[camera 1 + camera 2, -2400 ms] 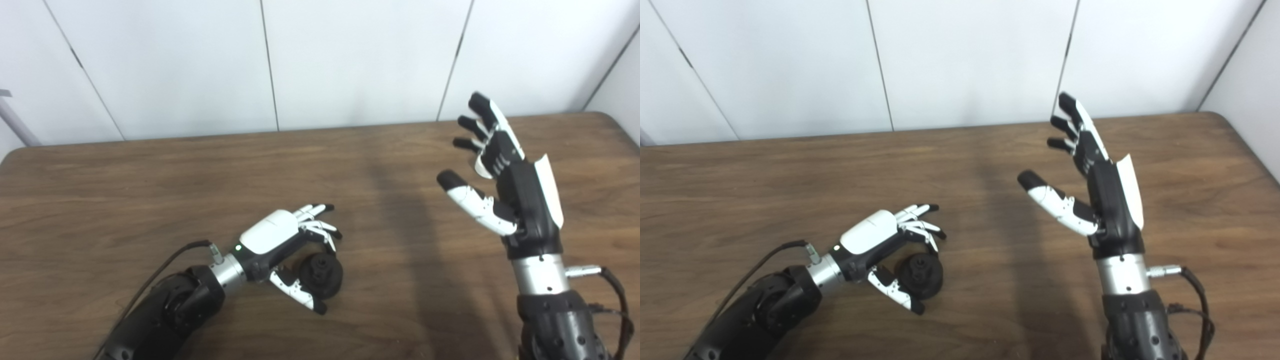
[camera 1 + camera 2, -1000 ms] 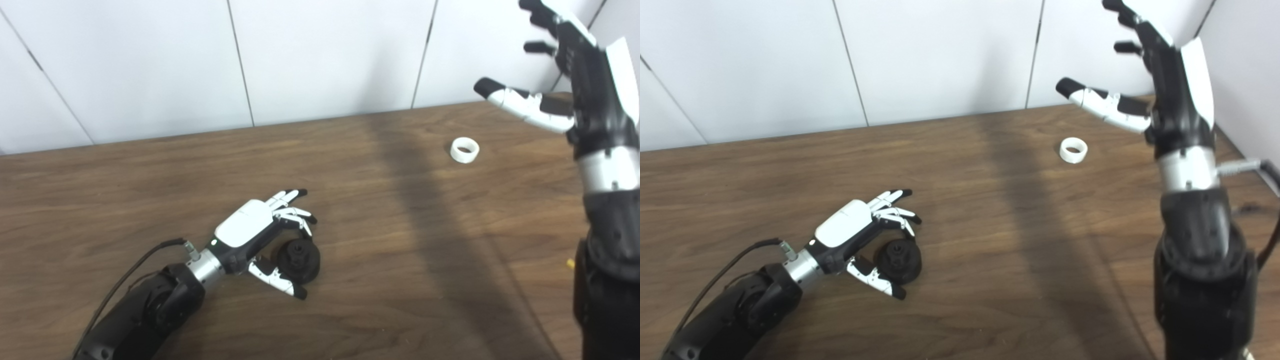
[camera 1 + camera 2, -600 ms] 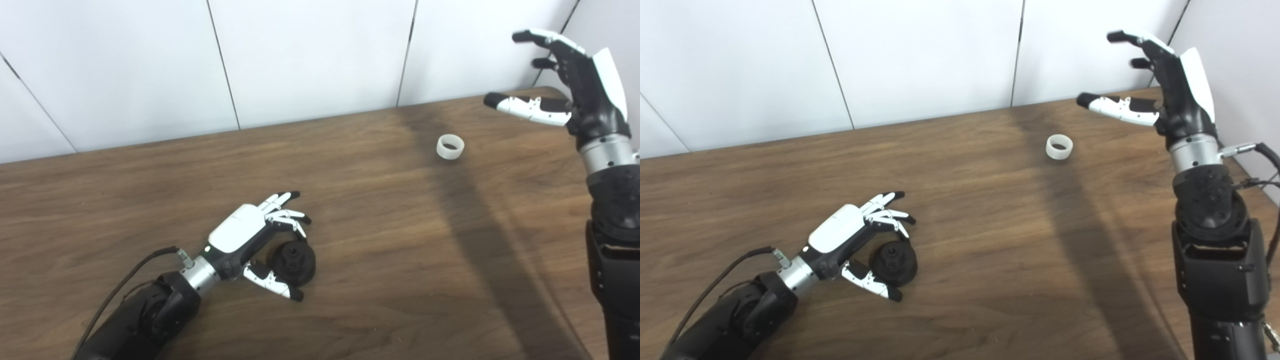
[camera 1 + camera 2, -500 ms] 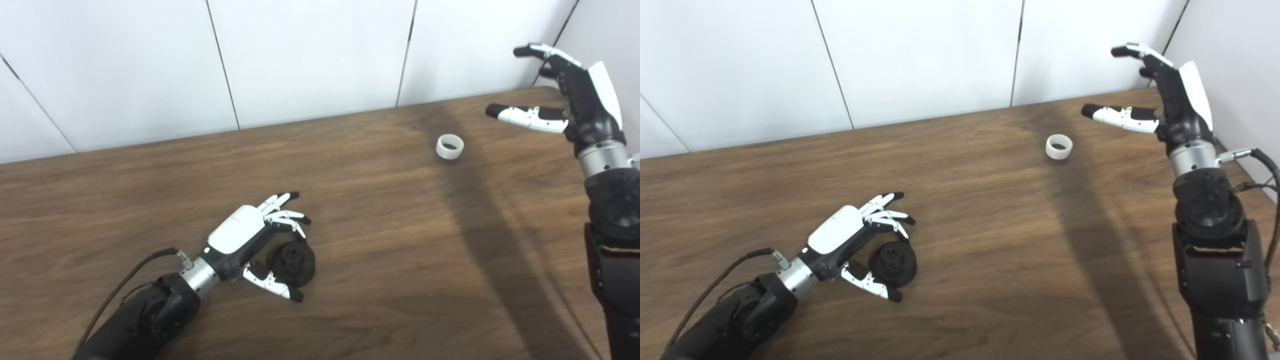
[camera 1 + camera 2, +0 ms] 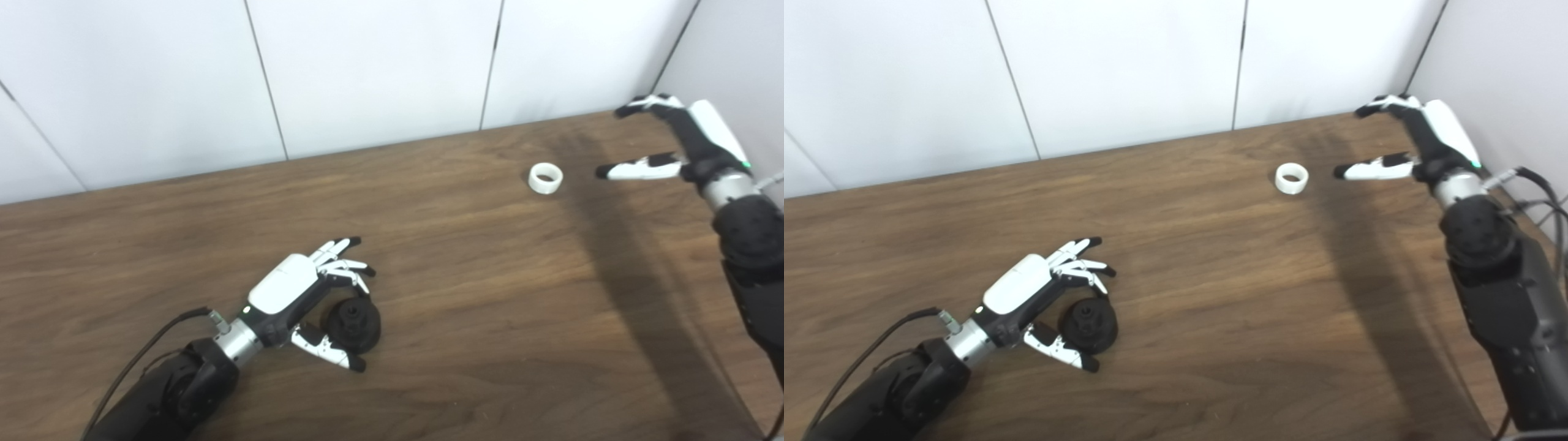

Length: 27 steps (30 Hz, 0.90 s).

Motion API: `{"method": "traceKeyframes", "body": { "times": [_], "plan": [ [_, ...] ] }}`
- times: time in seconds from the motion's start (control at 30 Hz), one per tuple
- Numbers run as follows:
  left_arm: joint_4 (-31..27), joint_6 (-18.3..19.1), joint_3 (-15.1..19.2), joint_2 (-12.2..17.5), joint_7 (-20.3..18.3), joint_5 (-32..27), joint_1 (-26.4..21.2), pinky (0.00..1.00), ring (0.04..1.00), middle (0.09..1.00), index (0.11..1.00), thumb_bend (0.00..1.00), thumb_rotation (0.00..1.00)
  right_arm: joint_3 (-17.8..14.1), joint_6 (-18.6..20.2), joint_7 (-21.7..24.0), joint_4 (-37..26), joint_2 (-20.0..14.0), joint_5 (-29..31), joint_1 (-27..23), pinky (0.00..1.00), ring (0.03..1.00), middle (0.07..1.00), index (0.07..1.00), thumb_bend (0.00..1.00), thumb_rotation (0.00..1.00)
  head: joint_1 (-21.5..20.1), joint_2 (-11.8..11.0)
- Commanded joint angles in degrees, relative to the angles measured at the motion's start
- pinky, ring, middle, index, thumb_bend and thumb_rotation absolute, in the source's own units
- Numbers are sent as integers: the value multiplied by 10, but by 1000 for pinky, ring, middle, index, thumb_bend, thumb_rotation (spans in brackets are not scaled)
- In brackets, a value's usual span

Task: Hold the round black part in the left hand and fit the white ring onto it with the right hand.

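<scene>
The round black part (image 5: 354, 320) lies on the wooden table (image 5: 465, 294) at the front left. My left hand (image 5: 293, 293) is cupped around it, fingers curved over its far side and thumb along its near side, not closed on it. The white ring (image 5: 545, 178) lies on the table at the back right, also in the right eye view (image 5: 1292, 178). My right hand (image 5: 680, 144) is open and empty, low over the table just right of the ring, thumb pointing at it, a short gap between them.
A white panelled wall (image 5: 367, 67) runs along the table's far edge, and a side wall (image 5: 1507, 67) stands close behind the right hand. The table's right edge (image 5: 750, 367) lies under the right arm.
The right hand has come down from high in the air toward the table and now sits beside the ring. The view has shifted right. The left hand and black part have not moved.
</scene>
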Motion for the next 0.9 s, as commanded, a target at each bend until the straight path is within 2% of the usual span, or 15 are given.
{"method": "traceKeyframes", "body": {
  "times": [0.0, 0.2, 0.37, 0.63, 0.87],
  "plan": [
    [1, 4, -7, 18, -1, 1, -11, 1000, 1000, 802, 480, 524, 63, 9, 0, 11, -4, -41, -18, -39, 906, 991, 906, 748, 900, 310, -10, -3],
    [2, 4, -6, 27, -5, -5, -9, 1000, 1000, 804, 480, 524, 65, 81, 17, 67, 11, -85, -77, -93, 894, 1000, 925, 770, 917, 271, -25, -8],
    [2, 4, -11, 26, -2, -4, -6, 1000, 1000, 806, 481, 524, 64, 132, -2, 97, 20, -100, -110, -120, 922, 989, 926, 774, 967, 266, -21, -13],
    [-4, 4, -12, 32, -13, -6, -2, 1000, 1000, 808, 480, 524, 64, 181, -29, 116, 45, -101, -152, -161, 958, 989, 917, 772, 938, 241, -29, -18],
    [-2, 4, -13, 37, -7, -6, -2, 1000, 1000, 802, 481, 524, 64, 199, -49, 119, 73, -80, -168, -190, 964, 987, 913, 767, 948, 241, -39, -26]
  ]
}}
